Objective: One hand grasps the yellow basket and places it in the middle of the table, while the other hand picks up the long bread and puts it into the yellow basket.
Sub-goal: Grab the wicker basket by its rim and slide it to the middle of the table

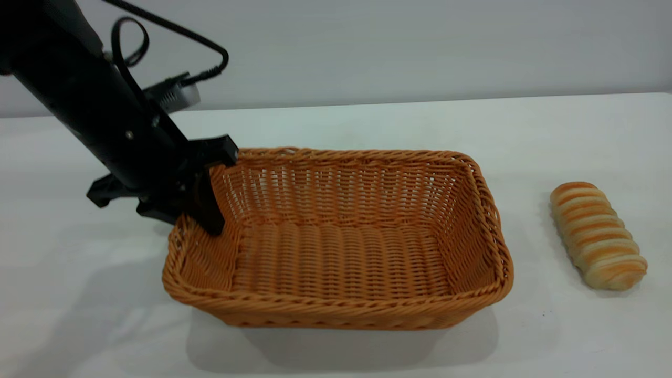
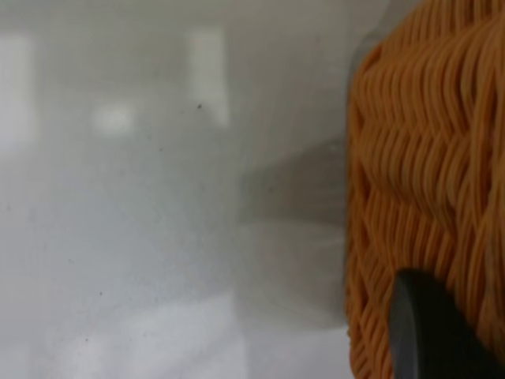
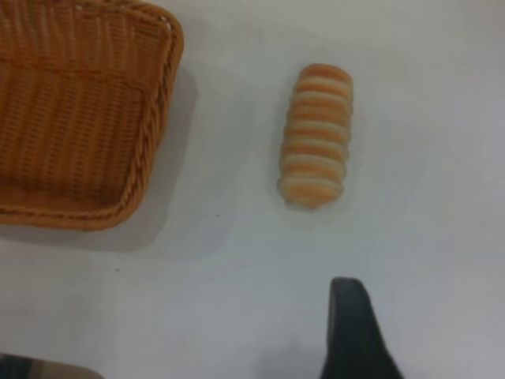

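The yellow basket (image 1: pixel 341 247) stands on the white table (image 1: pixel 336 126), left of centre. My left gripper (image 1: pixel 185 216) is shut on its left end wall: one black finger (image 1: pixel 209 207) is inside the basket, the other outside. In the left wrist view a finger (image 2: pixel 426 332) lies against the weave (image 2: pixel 426 158). The long bread (image 1: pixel 597 234) lies on the table to the right of the basket, apart from it. My right gripper (image 3: pixel 426 308) hovers open above the table, short of the long bread (image 3: pixel 316 136); one finger (image 3: pixel 353 328) shows.
The basket (image 3: pixel 79 110) holds nothing. A black cable (image 1: pixel 173 31) loops above the left arm. Bare table lies in front of the basket and around the bread.
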